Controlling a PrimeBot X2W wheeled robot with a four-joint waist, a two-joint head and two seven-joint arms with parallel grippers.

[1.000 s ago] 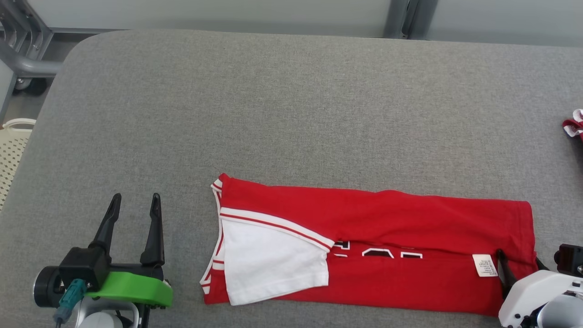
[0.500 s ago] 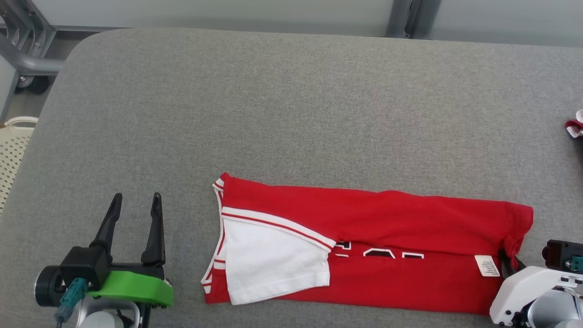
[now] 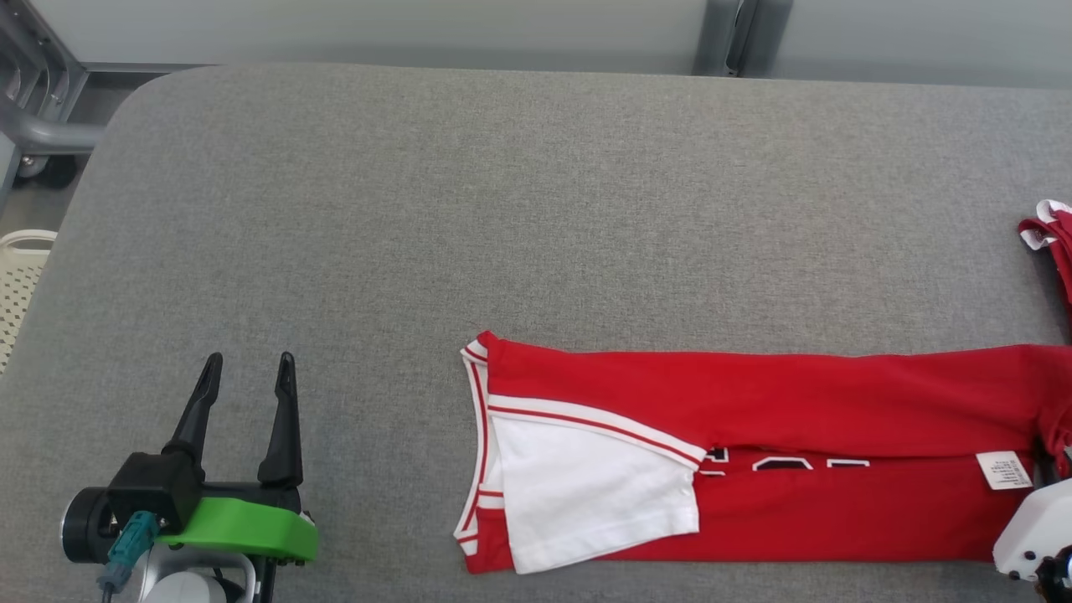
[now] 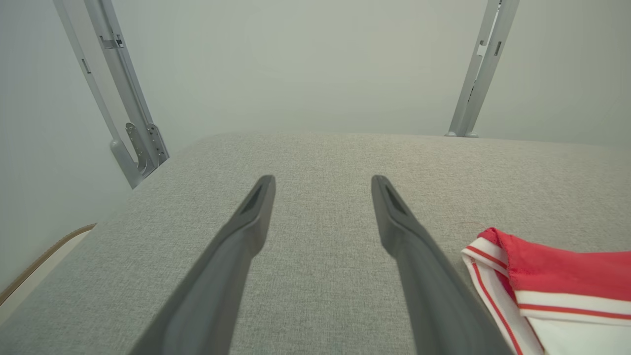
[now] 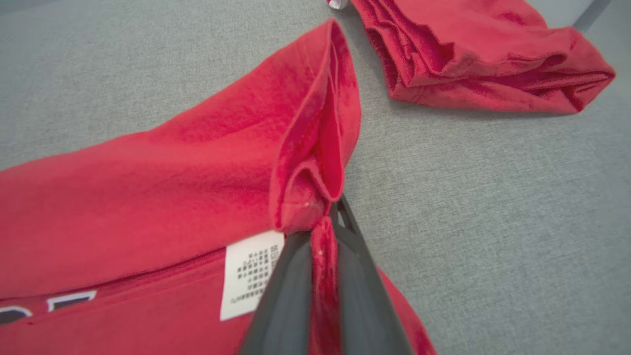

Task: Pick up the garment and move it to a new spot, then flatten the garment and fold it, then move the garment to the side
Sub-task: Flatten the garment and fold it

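The red jersey (image 3: 779, 394), folded lengthwise with a white sleeve on top, lies flat on the near right part of the grey worktop (image 3: 502, 209). The right gripper (image 5: 329, 222) reaches in low at its right end, jaws clamped on the puckered hem beside the care label (image 5: 249, 273). The left gripper (image 3: 251, 362) sits at the near left, fingers pointing away, jaws apart and empty. Another crumpled red garment (image 5: 473, 54) lies just beyond the pinched hem.

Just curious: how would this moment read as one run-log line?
left pincer: open, off garment | right pincer: shut on garment edge | garment: folded, on table
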